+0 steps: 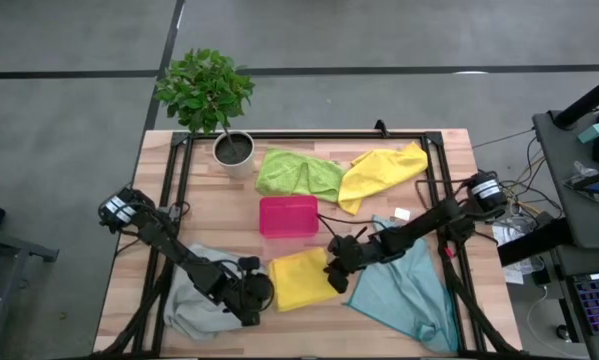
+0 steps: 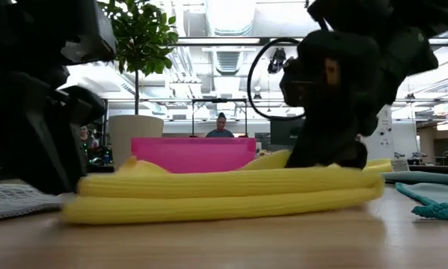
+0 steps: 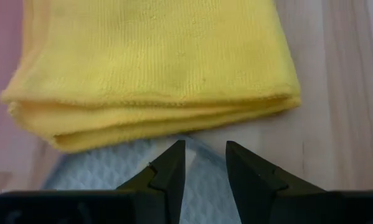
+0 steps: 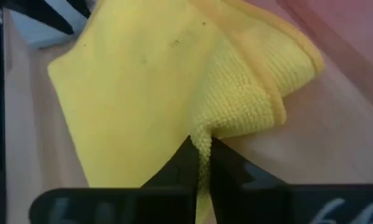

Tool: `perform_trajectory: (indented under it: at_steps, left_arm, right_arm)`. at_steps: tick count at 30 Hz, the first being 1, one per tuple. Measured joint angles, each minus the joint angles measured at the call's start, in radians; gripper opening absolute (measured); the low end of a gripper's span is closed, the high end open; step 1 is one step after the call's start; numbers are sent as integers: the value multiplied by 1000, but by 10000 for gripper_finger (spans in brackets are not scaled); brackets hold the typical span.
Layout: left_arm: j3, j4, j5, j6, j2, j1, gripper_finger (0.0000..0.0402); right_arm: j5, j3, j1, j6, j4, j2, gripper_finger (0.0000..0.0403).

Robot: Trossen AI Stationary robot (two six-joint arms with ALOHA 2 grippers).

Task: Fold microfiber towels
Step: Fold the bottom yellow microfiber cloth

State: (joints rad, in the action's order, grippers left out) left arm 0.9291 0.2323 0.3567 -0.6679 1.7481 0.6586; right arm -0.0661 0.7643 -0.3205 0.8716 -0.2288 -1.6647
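A folded yellow towel (image 1: 299, 280) lies flat on the table near the front edge; it also shows in the low view (image 2: 224, 196). My right gripper (image 1: 337, 275) is at its right edge, shut on it. My left gripper (image 3: 205, 165) is open and empty just off the towel's left folded edge, over a pale grey towel (image 1: 194, 300) that lies crumpled under the left arm. A teal-blue towel (image 1: 409, 290) lies spread at the front right. A lime green towel (image 1: 294, 172) and a second yellow towel (image 1: 384, 170) lie crumpled at the back. My right gripper pinches a bunched bit of the yellow towel's right edge (image 4: 218, 122) between its two fingers, coming from the table's right side and slanting down. The pinched cloth is drawn up into a small ridge. The other folded layers lie flat on the table.
A pink tray (image 1: 288, 215) stands just behind the folded yellow towel. A potted plant (image 1: 229, 148) stands at the back left. A black frame (image 1: 309, 135) runs along the table's back and sides. People show in the room beyond the table (image 2: 221, 125).
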Motion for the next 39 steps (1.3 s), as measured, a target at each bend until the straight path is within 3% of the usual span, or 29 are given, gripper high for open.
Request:
perform_trajectory:
  at_steps: [10,18,25,39]
  left_arm:
    - [-5,-129,123,200,0,-46,100]
    - [-84,-370,158,268,0,-118,100]
    - [-150,-486,158,291,0,-142,100]
    - [-154,-504,157,319,20,-151,100]
  right_arm:
    - [-7,72,48,-20,508,192,13]
    - [-13,222,59,-20,821,200,13]
    - [-13,350,59,-27,919,119,13]
    - [-5,603,59,-124,936,-103,12]
